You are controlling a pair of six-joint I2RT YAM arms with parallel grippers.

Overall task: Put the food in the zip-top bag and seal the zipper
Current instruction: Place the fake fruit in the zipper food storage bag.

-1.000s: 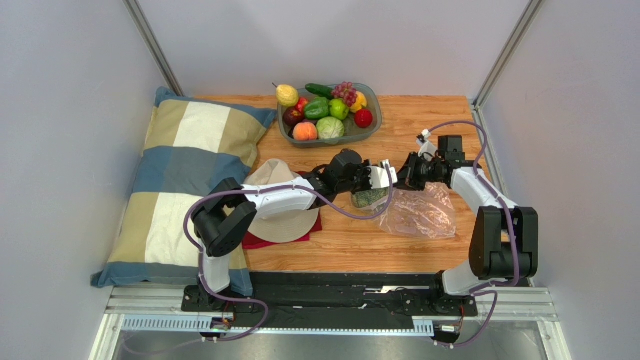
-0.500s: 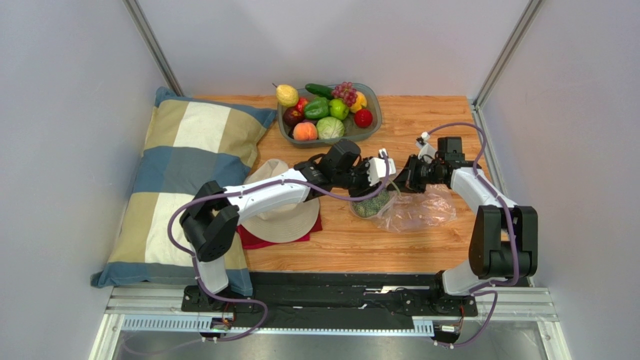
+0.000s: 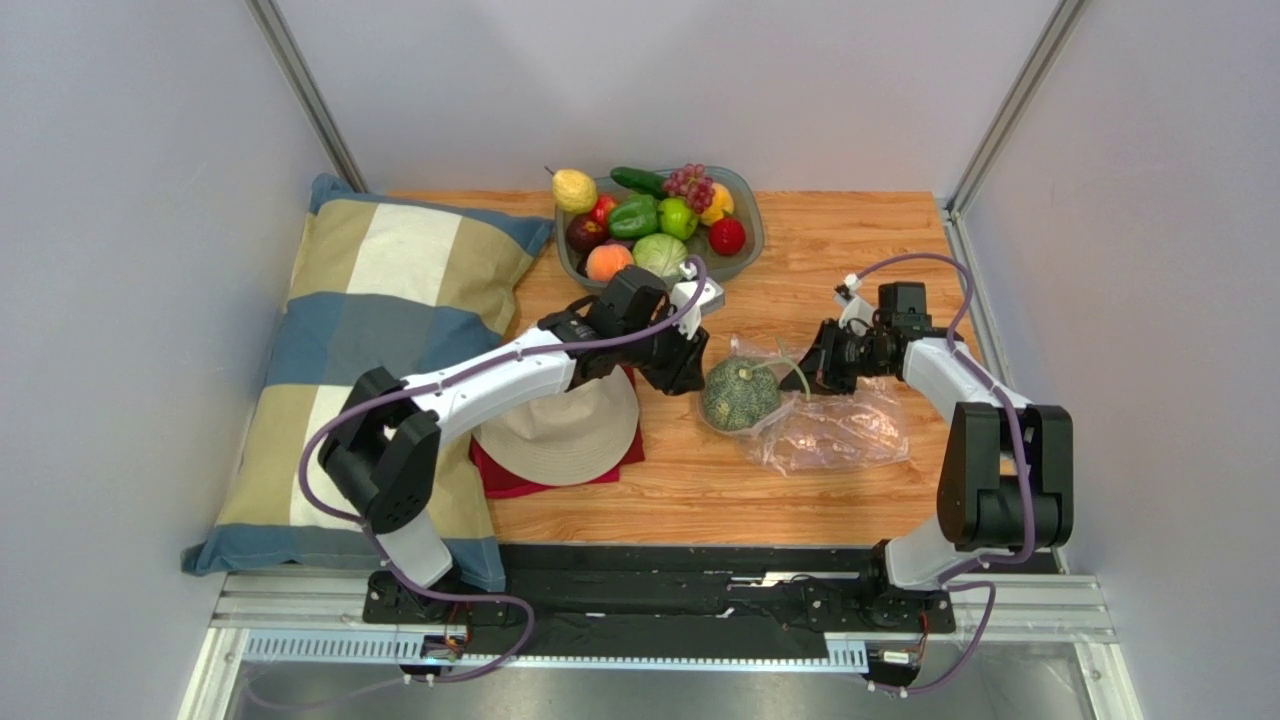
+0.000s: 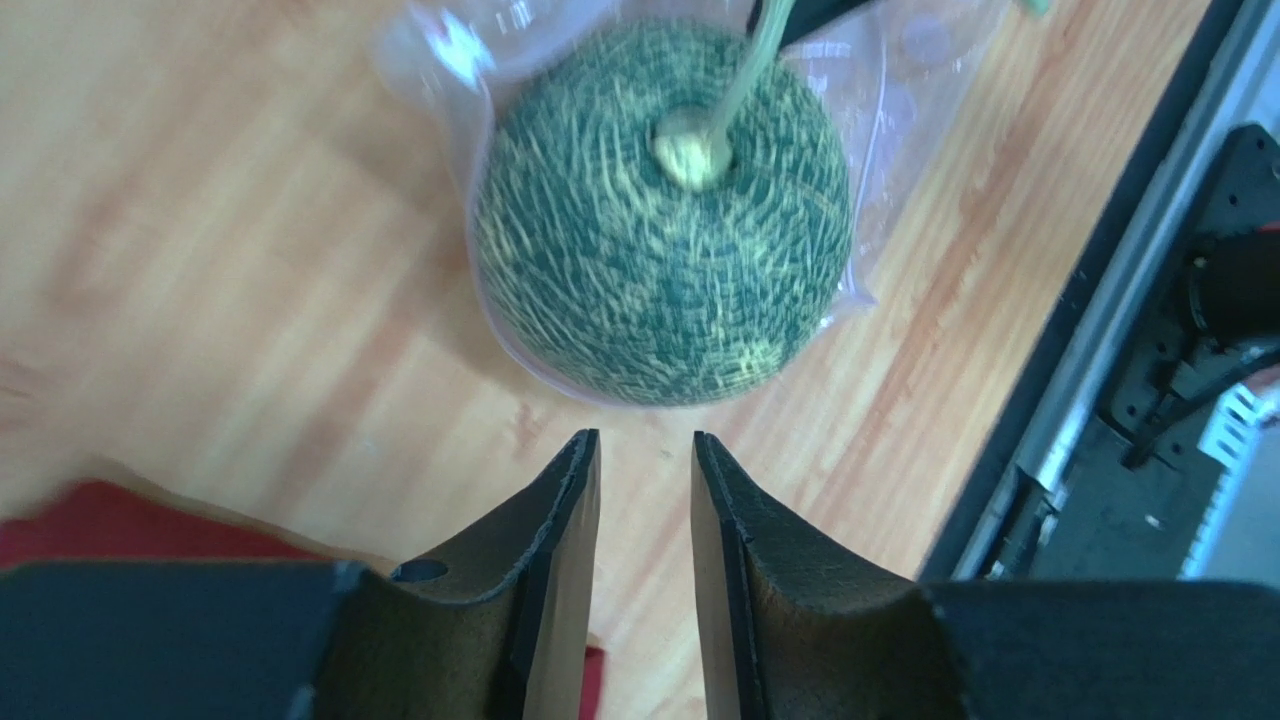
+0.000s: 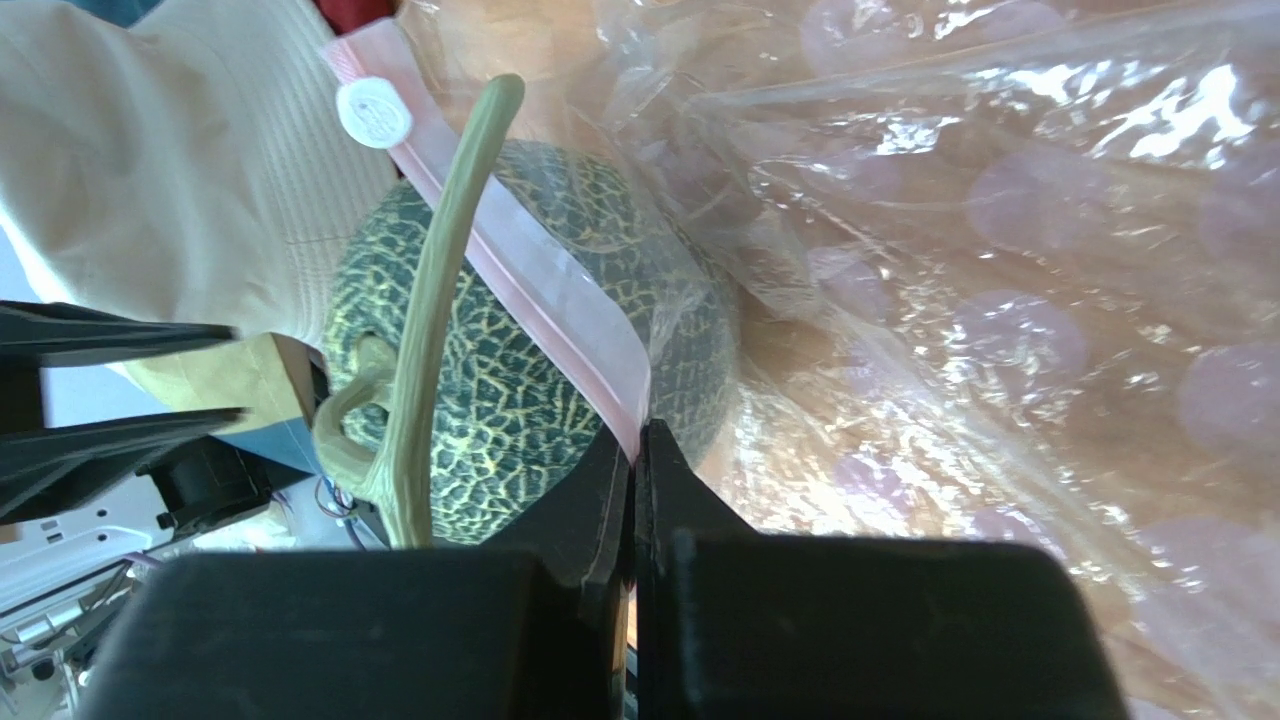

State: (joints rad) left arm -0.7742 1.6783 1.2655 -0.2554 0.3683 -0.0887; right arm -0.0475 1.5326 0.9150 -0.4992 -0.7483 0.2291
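A green netted melon (image 3: 741, 393) lies on the table in the mouth of the clear zip-top bag (image 3: 842, 428), its stem pointing up. In the left wrist view the melon (image 4: 661, 210) sits just beyond my left gripper (image 4: 643, 443), which is open with nothing between its fingers. My left gripper (image 3: 684, 360) is just left of the melon. My right gripper (image 5: 634, 432) is shut on the pink zipper (image 5: 526, 255), holding the bag's mouth edge up over the melon (image 5: 511, 375). The rest of the food sits in the grey bowl (image 3: 744, 263) at the back.
A beige hat (image 3: 564, 428) on a red cloth (image 3: 511, 480) lies under the left arm. A checked pillow (image 3: 376, 345) fills the table's left side. The bag (image 5: 977, 300) spreads crinkled to the right of the melon.
My left gripper opened and drew back to the left. The melon rests on the table. The right gripper kept its hold.
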